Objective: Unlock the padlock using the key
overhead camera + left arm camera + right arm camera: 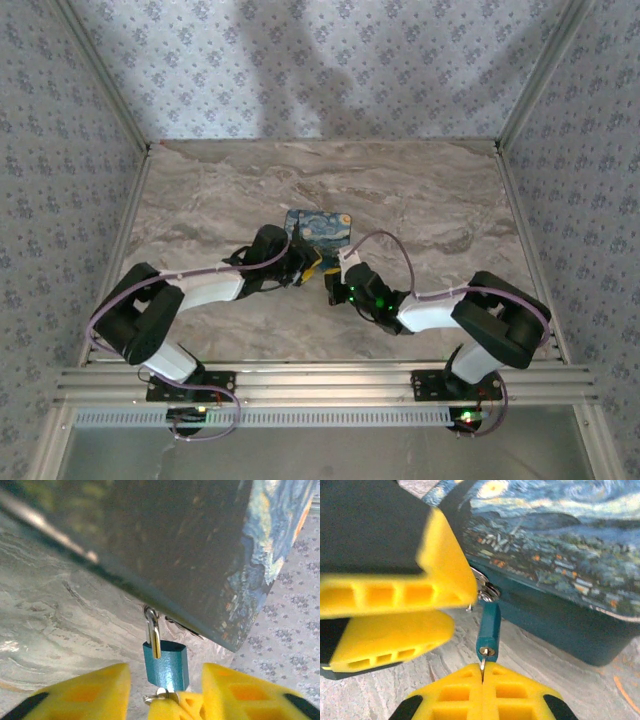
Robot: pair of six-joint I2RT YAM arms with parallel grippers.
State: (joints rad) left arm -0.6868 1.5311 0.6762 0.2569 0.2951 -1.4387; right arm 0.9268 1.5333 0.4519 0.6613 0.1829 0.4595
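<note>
While one padlock (166, 665) hangs from one box (175, 545), one key (483, 661) sits inserted.

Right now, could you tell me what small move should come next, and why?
Probably close the left gripper on the padlock: it hangs free just beyond that gripper's open jaws, and the right gripper, shut on the inserted key, would otherwise just twist it.

Small blue-grey padlock (167, 666) with the key (483, 656) in its keyhole

The padlock hangs from the metal hasp (487, 591) on the near wall of the painted box (560, 555); its silver shackle (152, 630) is threaded through the hasp, the visible leg seated in the body; the keyhole faces near; the slim silver key sits in it, its outer end pinched in the right gripper (482, 675).
</note>
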